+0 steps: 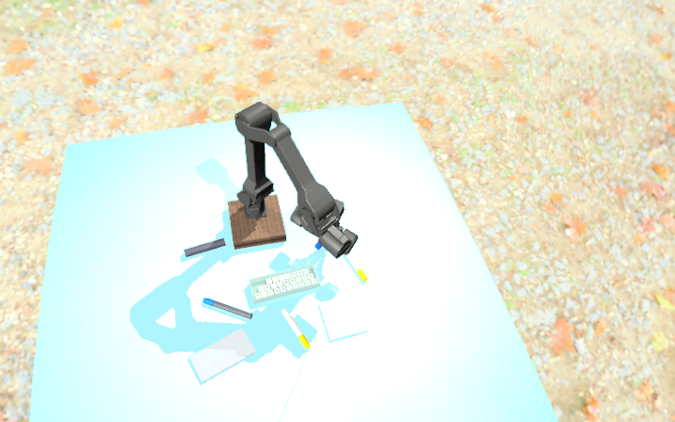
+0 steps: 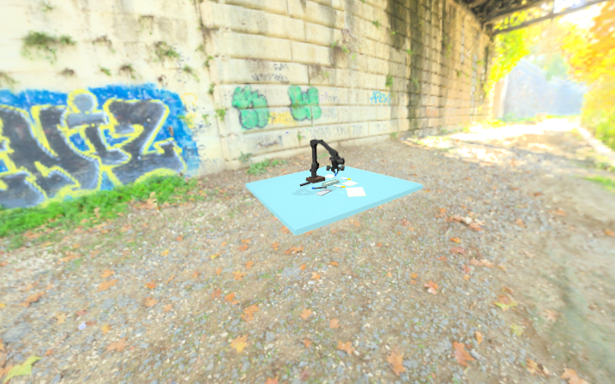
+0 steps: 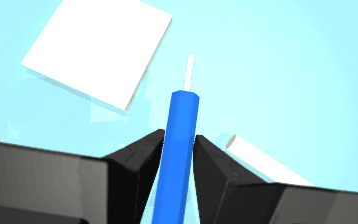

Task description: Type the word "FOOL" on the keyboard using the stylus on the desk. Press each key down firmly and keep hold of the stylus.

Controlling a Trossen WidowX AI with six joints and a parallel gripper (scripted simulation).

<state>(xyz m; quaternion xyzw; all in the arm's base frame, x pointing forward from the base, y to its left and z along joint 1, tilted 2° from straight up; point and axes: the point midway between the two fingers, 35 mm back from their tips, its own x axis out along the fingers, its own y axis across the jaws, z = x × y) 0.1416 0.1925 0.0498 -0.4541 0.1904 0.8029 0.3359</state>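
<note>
My gripper is shut on the blue stylus. In the wrist view the stylus lies between both fingertips, with its thin white tip pointing up the frame. The stylus looks raised a little off the desk. In the top view the gripper body hides most of it. The pale keyboard lies on the desk in front of the arm's base, to the left of and nearer the camera than the gripper in the top view. Its key letters are too small to read.
A white marker with a yellow cap lies beside the gripper; another lies in front of the keyboard. A blue-capped pen, a dark cylinder, a grey slab and the wooden base stand around. A white square pad lies near the stylus tip.
</note>
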